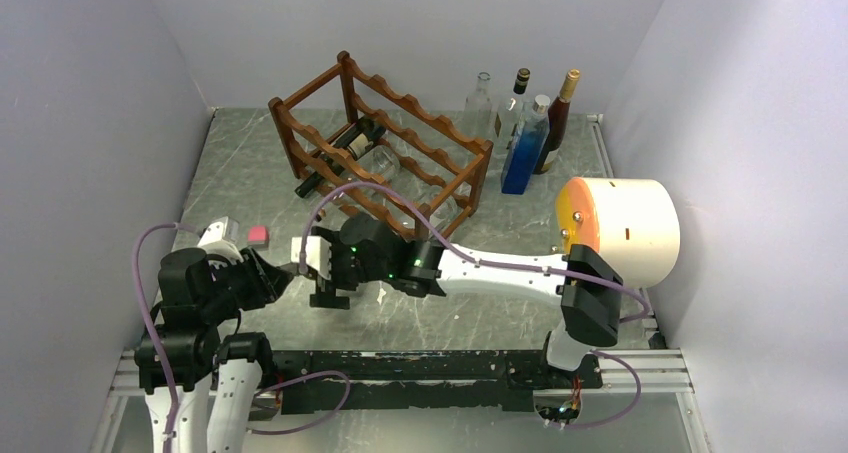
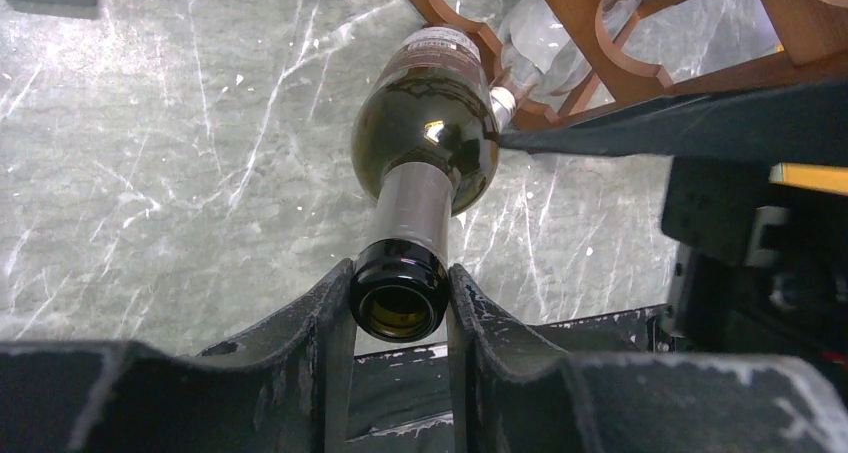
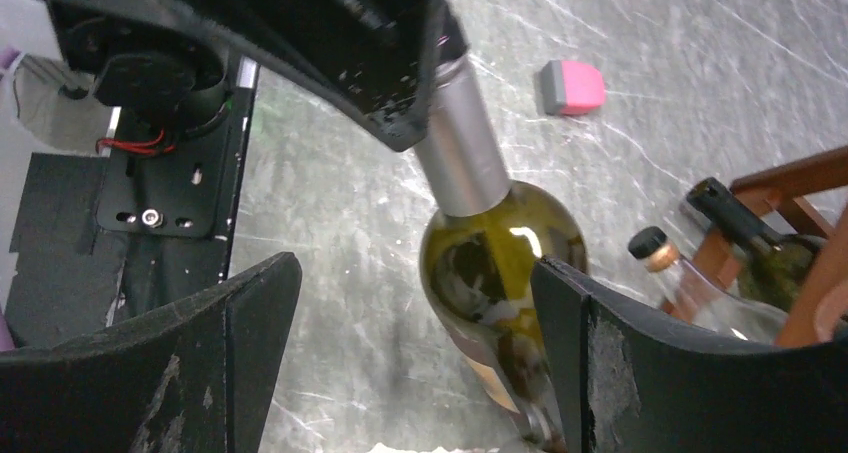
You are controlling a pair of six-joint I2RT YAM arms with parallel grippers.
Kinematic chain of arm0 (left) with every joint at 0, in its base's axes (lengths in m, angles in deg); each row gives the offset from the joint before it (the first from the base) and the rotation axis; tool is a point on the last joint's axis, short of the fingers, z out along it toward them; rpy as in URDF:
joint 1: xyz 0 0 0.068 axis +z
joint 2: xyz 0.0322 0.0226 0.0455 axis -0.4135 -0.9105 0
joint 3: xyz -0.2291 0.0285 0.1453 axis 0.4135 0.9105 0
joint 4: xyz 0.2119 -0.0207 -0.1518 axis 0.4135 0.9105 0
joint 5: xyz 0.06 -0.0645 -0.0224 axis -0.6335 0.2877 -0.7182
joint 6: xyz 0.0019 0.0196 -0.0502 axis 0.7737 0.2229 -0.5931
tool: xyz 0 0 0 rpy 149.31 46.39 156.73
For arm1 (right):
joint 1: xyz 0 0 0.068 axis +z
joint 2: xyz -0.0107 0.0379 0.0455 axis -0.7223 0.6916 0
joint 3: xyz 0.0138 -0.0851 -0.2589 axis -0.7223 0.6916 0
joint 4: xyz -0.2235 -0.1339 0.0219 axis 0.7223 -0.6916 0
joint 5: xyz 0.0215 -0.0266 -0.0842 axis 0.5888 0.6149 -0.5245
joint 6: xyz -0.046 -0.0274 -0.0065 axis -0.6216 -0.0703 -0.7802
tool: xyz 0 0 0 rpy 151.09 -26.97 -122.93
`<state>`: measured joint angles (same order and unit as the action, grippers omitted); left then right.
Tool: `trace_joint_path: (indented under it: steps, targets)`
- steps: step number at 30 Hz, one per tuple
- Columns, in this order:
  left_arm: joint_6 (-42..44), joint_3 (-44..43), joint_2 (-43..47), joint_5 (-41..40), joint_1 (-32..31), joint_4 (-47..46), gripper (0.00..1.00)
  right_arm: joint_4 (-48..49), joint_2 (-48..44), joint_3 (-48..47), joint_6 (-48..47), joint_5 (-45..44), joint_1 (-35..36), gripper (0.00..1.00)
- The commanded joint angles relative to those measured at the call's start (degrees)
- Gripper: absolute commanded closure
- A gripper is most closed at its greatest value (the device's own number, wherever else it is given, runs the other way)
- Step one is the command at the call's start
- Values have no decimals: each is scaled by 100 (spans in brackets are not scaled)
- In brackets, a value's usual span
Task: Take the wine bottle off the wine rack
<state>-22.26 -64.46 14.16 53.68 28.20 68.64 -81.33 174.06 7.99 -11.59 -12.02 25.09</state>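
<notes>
The wine bottle point(image 2: 428, 138) is dark green with a silver foil neck. It is out of the reddish-brown wine rack point(image 1: 385, 138) and lies tilted in front of it. My left gripper point(image 2: 400, 285) is shut on the bottle's mouth. In the top view the left gripper point(image 1: 288, 273) sits at the front left, and the bottle is mostly hidden under the right wrist. My right gripper point(image 3: 415, 303) is open. It straddles the bottle's body point(image 3: 500, 263), which lies close to the right finger point(image 3: 640, 363).
A dark bottle point(image 1: 345, 145) and a clear bottle point(image 1: 385, 160) lie in the rack. A pink eraser point(image 1: 258, 235) lies by the left arm. Several upright bottles, one of them blue point(image 1: 526, 155), stand at the back right. A cream cylinder with an orange end point(image 1: 620, 228) lies at the right.
</notes>
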Motion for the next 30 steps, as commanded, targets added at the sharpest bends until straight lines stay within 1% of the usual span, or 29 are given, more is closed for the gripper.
trace_joint_path:
  steps: [1,3,7,11,15,16,19,20,22,23,25,27,28,29,30]
  targets:
    - [126,-190,58,166,-127,-373,93,1445,23,364,-507,407,-20,11]
    - [139,-206,28,173,-156,-391,93,1510,149,277,-540,346,-22,12]
    - [158,-256,-51,174,-196,-404,93,1241,498,-98,-627,231,-10,12]
    - [158,-290,-51,170,-218,-406,93,1398,680,-164,-706,225,-5,14]
    - [163,-378,-91,67,-234,-338,93,1564,841,-211,-675,163,-9,23]
    - [340,-405,-103,62,-236,-320,93,1671,855,-173,-660,122,-6,24]
    - [369,-443,-122,44,-252,-287,93,2002,887,-48,-571,-37,-11,28]
    - [369,-454,-133,39,-254,-279,93,2053,905,-38,-554,-78,-8,30]
    - [368,-502,-184,3,-253,-236,91,2122,930,-20,-461,-207,-8,39]
    - [375,-533,-221,7,-250,-197,87,2147,924,-7,-394,-227,-12,43]
    - [389,-611,-285,25,-261,-165,63,2243,876,63,-253,-175,-6,56]
    - [379,-728,-327,-18,-256,-155,43,2350,778,180,-75,-65,-10,65]
    - [370,-813,-355,-40,-255,-155,23,2427,726,270,17,-96,-8,67]
    - [357,-926,-371,-50,-257,-152,9,2476,665,348,126,-138,-7,68]
    - [348,-1063,-409,-67,-257,-137,3,2475,597,405,229,-182,-14,70]
